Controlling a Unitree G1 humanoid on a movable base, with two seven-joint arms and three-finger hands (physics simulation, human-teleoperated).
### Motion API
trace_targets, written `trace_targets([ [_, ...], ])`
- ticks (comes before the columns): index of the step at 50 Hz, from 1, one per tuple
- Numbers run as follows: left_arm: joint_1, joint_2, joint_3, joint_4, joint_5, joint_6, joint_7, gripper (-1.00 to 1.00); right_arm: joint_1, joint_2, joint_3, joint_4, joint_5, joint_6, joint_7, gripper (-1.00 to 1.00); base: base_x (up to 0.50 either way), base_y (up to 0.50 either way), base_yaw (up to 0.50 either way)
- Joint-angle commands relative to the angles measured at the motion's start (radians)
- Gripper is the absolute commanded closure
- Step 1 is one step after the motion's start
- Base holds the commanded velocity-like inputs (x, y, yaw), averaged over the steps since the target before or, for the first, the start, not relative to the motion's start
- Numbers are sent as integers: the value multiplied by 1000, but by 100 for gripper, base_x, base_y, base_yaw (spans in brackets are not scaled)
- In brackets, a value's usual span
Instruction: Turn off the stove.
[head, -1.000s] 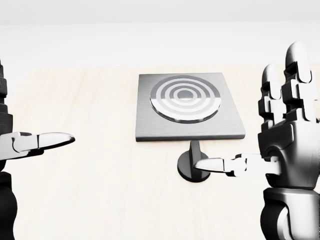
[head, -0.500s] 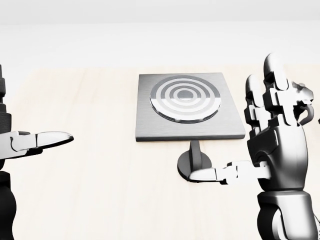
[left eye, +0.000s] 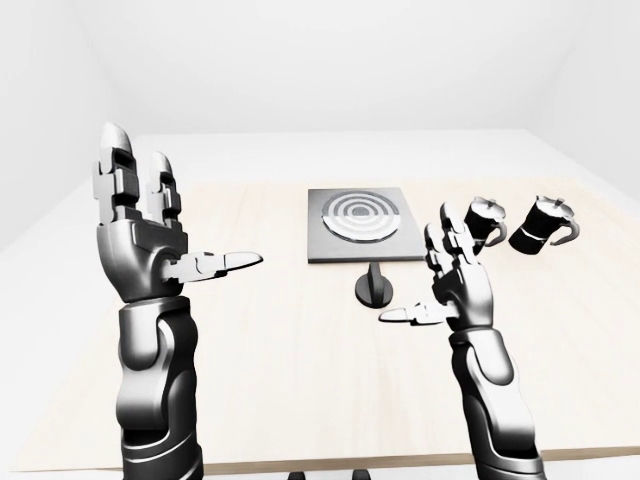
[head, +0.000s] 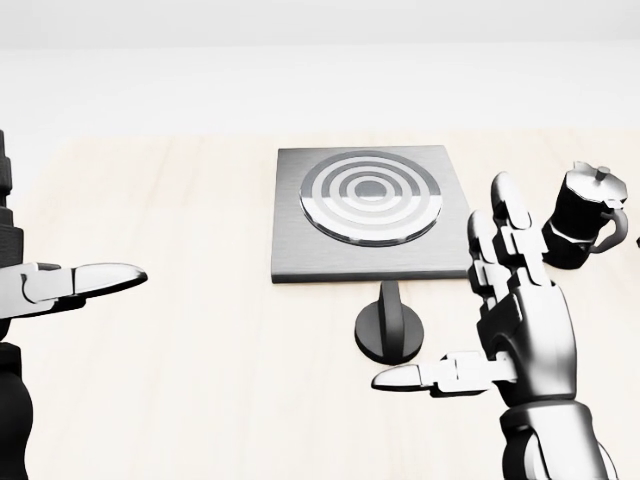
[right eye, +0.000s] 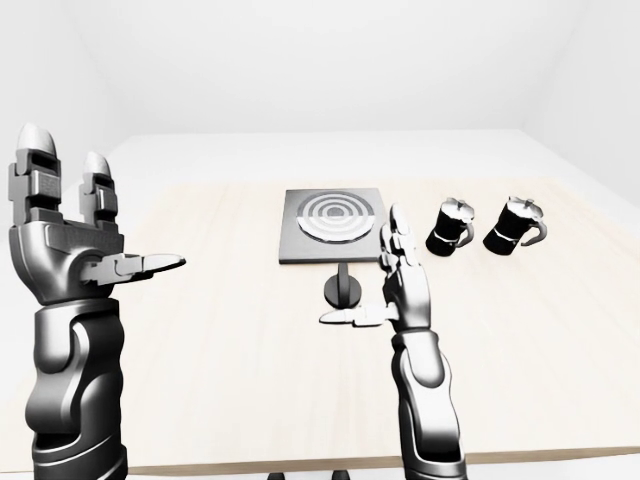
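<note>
The stove sits flat near the middle of the pale wooden table, its ringed burner facing up, and its round black knob stands on the table just below it in the head view. The right hand hovers just right of the knob, fingers spread, thumb pointing left, holding nothing. The left hand is raised at the left, likewise spread wide and empty. Two dark coffee pots stand to the stove's right.
</note>
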Motion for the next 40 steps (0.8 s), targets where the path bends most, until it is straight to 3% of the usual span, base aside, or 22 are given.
trace_targets([
  [1, -1, -1, -1, 3, 1, 0, 0, -100, 7, 4, 3, 50, -9, 0, 4, -100, 0, 0, 0],
  [23, 6, -3, -2, -4, 1, 0, -1, -100, -13, 0, 3, 140, -17, 0, 14, -100, 0, 0, 0],
  [24, 2, -2, 1, -4, -2, 0, 2, -100, -31, 16, 48, 266, -38, 0, 26, -100, 0, 0, 0],
  [40, 2, 1, 3, 2, -2, 0, 2, -100, -41, 16, 58, 331, -43, 0, 33, -100, 0, 0, 0],
])
